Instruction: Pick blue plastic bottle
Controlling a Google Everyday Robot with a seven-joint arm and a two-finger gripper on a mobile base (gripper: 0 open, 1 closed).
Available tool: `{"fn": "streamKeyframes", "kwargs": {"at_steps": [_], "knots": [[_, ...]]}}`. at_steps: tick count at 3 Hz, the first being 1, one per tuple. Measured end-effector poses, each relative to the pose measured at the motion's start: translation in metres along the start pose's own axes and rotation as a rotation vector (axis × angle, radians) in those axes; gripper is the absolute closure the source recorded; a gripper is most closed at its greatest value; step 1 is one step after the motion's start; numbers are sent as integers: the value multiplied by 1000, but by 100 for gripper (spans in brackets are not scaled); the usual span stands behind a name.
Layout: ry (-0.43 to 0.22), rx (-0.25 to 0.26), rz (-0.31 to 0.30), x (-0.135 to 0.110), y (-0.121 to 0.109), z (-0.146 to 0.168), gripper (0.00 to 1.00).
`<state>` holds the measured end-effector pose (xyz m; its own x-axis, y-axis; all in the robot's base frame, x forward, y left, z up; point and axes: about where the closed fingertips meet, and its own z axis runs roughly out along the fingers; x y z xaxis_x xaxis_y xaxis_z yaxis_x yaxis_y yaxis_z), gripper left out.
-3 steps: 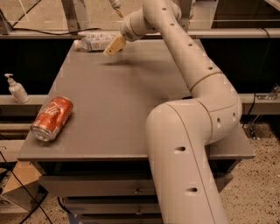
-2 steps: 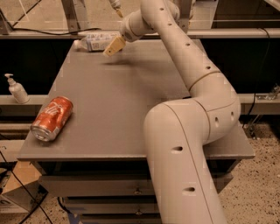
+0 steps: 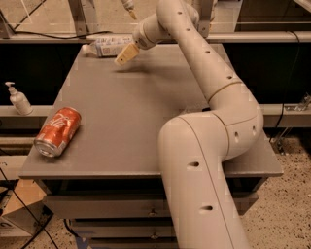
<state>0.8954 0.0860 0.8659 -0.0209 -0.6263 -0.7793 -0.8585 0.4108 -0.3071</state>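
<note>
The blue plastic bottle [image 3: 108,46] lies on its side at the far left edge of the grey table [image 3: 146,112], with its white cap pointing left. My gripper [image 3: 127,31] is at the far end of the table, just right of the bottle and above its right end. Its jaws stand wide open: one tan finger [image 3: 124,55] hangs down in front of the bottle's right end, and the other [image 3: 129,7] is hidden from view. The gripper holds nothing.
A red soda can [image 3: 57,131] lies on its side near the table's front left corner. A white pump dispenser bottle [image 3: 18,99] stands on a ledge left of the table. My arm arches over the right half of the table. A rail runs behind the table.
</note>
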Motion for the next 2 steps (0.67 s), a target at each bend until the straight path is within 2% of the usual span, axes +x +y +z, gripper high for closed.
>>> {"fn": "streamKeyframes", "kwargs": {"at_steps": [1, 2], "knots": [[-15, -22, 14, 1, 3, 2, 15], [-30, -44, 13, -1, 7, 2, 38]]}}
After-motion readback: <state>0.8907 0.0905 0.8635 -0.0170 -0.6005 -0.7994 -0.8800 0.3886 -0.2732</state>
